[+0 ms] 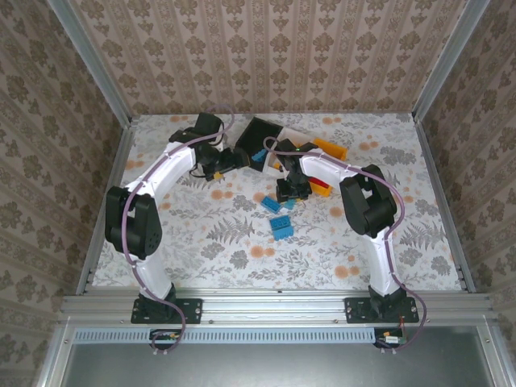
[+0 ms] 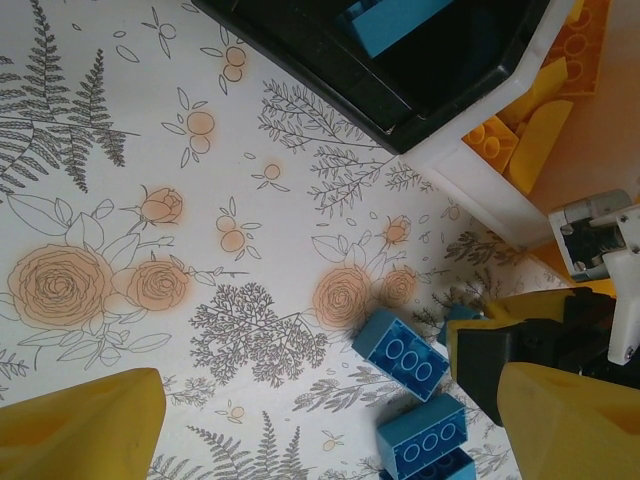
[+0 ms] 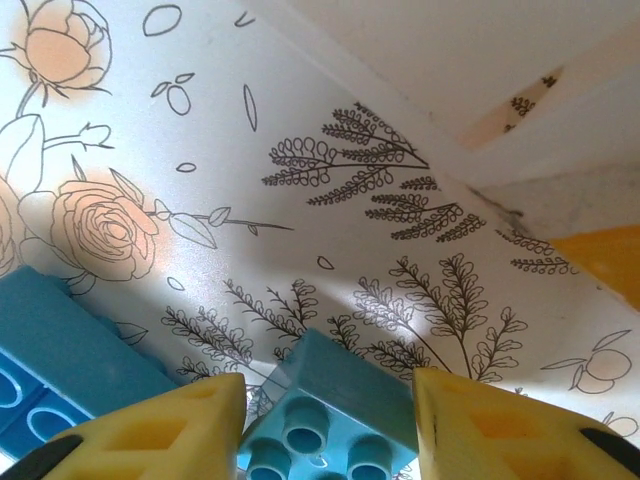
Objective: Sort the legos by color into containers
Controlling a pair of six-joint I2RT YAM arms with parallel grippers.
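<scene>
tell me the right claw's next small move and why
Probably close the right claw firmly and lift: its fingers flank a blue brick on the table, and the black bin already holds a blue one.

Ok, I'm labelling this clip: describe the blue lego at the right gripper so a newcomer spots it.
Find the containers at the far side of the table; the right gripper hangs in front of them. The blue lego sits between its yellow fingers, unlike the other blue bricks lying loose.
</scene>
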